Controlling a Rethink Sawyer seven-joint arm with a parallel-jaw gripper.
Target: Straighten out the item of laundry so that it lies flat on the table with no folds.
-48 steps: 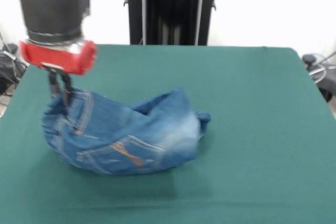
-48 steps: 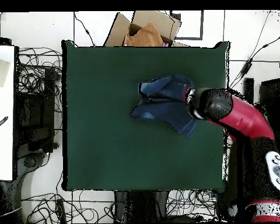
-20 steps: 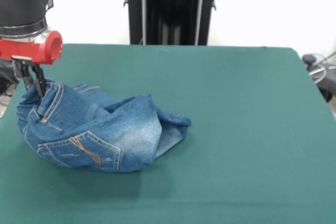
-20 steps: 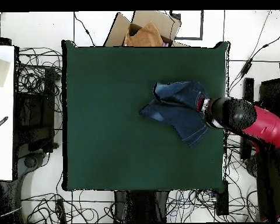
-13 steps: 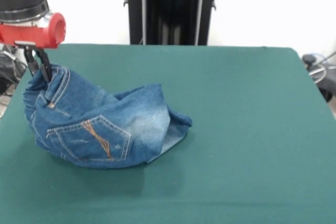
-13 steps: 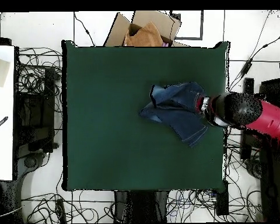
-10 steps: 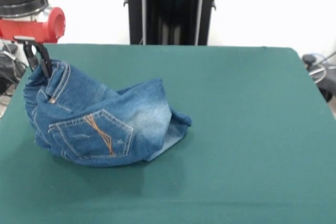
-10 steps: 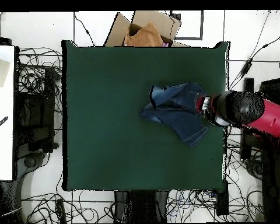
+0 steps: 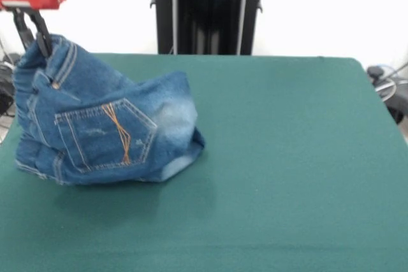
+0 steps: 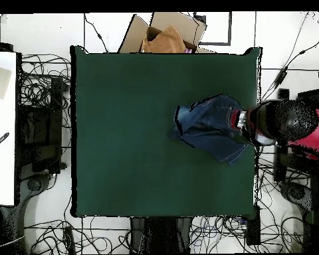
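Note:
The small blue denim jeans (image 9: 102, 125) hang bunched from my gripper (image 9: 35, 36) at the left side of the green table (image 9: 287, 157) in the front view. The gripper is shut on the waistband and holds it lifted; the lower folds still rest on the table. An orange-stitched back pocket (image 9: 105, 135) faces the camera. In the overhead view the jeans (image 10: 209, 126) lie near the table's right edge (image 10: 256, 133), with the gripper (image 10: 240, 126) at their right end under the red and black arm.
The black pedestal (image 9: 207, 11) stands behind the table's far edge. In the overhead view a cardboard box (image 10: 165, 33) with tan cloth sits beyond the top edge, a white surface (image 10: 2, 126) is at the left, and cables lie on the floor around the table.
The gripper has risen and shifted further toward the table's edge, lifting the waistband higher. The jeans have been dragged along and hang more upright, with the pocket turned to face the camera.

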